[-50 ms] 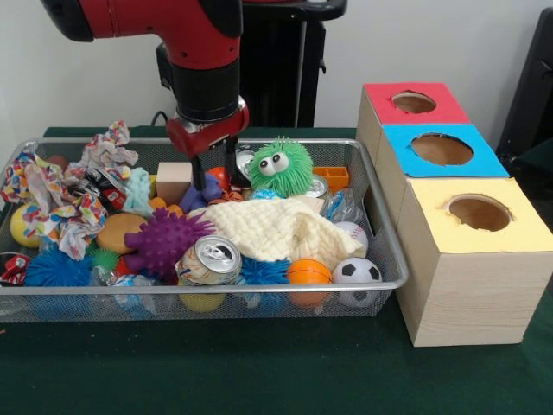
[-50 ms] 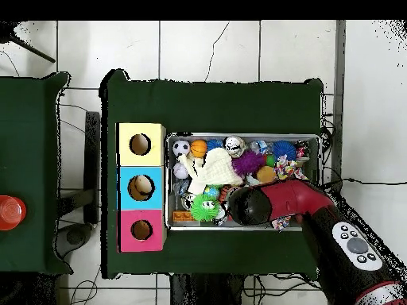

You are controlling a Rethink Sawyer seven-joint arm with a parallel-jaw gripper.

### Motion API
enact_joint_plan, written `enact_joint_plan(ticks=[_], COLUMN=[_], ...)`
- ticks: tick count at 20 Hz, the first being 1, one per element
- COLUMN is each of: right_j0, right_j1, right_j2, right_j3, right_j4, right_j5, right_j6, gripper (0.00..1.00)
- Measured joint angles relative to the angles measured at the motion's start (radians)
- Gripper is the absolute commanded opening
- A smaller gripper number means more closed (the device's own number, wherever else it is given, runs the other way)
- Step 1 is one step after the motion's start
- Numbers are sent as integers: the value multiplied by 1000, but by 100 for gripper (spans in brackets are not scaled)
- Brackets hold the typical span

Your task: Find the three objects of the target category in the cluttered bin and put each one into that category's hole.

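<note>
The wire bin (image 1: 393, 259) fills the lower left of the frame, and above its middle the gripper (image 1: 216, 177) reaches down with fingers parted, empty, among small balls, while the three-holed box (image 1: 458, 285) waits at right.

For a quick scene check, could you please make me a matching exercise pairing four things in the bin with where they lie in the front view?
Things:
1. green fuzzy toy
2. soccer ball
3. can
4. blue spiky ball

Places:
A. front right corner
B. front left
C. back, right of the gripper
D. front middle, just in front of the purple spiky ball

Pairs: 1-C, 2-A, 3-D, 4-B
</note>
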Motion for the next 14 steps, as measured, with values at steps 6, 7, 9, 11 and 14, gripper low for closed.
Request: enact_joint_plan(ticks=[6,7,9,11,14], right_j0=[9,10,12,13,17], right_j1=[10,16,25,34,45], right_j2=[-6,-6,-6,-7,-7], right_j3=[7,7,6,6,6], right_j4=[0,0,0,0,0], right_j5=[-26,-41,-57,-72,-88], right_j6=[0,0,0,0,0], gripper=[100,100,100,100,100])
